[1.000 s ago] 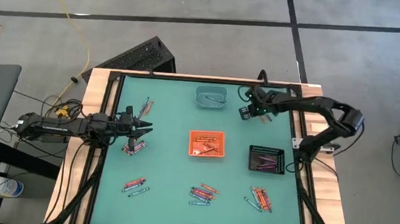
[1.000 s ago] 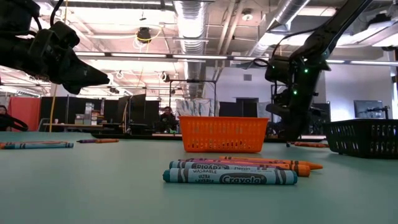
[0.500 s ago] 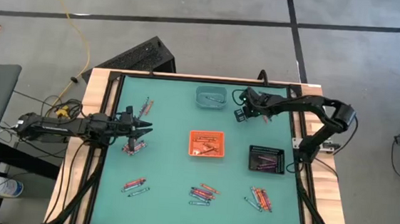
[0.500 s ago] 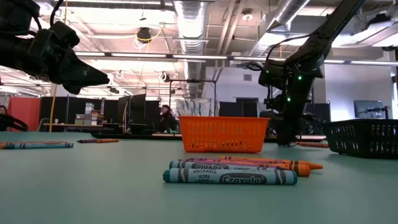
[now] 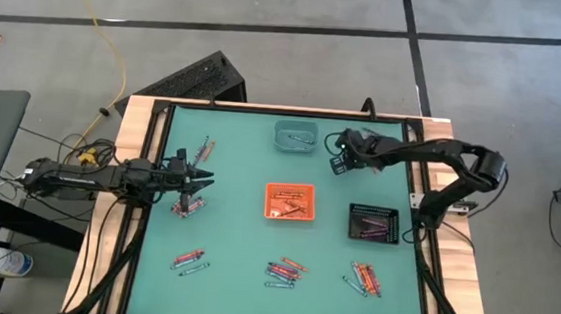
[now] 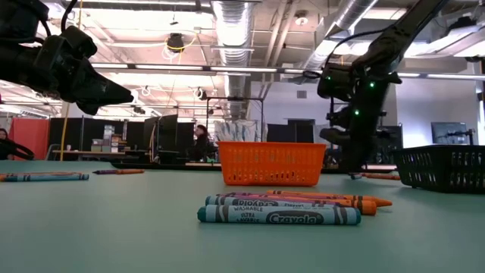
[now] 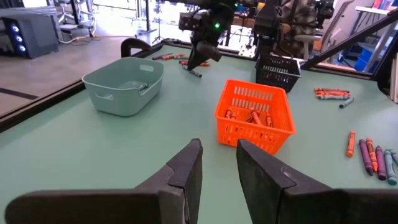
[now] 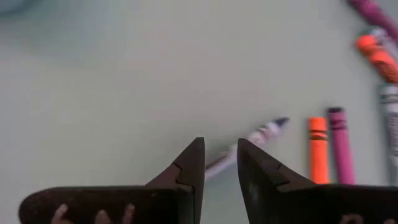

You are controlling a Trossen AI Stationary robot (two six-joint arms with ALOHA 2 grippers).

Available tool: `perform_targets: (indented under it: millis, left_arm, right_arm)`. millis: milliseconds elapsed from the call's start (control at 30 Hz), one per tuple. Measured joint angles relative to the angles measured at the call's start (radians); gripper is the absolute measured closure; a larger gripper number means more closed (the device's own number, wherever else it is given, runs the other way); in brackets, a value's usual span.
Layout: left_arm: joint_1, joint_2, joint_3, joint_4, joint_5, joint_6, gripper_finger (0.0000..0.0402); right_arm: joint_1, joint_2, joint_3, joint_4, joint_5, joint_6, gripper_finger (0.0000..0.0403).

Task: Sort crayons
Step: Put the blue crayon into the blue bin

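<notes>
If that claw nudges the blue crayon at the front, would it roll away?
Probably. The blue crayon looks round and lies flat on a smooth table, so a sideways push likely rolls it. It seems stiff and light, and its paper label may help the grip.

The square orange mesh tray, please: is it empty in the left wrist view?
No, the square orange mesh tray holds several orange-red crayons lying on its floor.

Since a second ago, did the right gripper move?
Yes. The right gripper shifted slightly toward the bottom of the high view.
</notes>
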State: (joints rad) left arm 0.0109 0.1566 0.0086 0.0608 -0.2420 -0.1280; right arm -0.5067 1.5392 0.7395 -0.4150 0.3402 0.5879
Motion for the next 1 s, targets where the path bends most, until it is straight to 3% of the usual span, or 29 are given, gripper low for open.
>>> perform_targets:
  millis: [167,467,800,1000]
  left_arm:
    - [0.0,0.0,0.0,0.0,0.0,0.0,0.0313]
    - [0.0,0.0,0.0,0.0,0.0,0.0,0.0313]
    - [0.0,0.0,0.0,0.0,0.0,0.0,0.0313]
    - [0.0,0.0,0.0,0.0,0.0,0.0,0.0313]
  right_arm:
    - [0.048,0.003,0.0,-0.024,0.118,0.071,0.0306]
    - [0.083,0.003,-0.039,-0.025,0.211,0.219,0.0306]
    - [0.083,0.004,-0.126,0.163,0.216,0.253,0.0306]
    - [0.083,0.004,-0.13,0.184,0.246,0.253,0.0306]
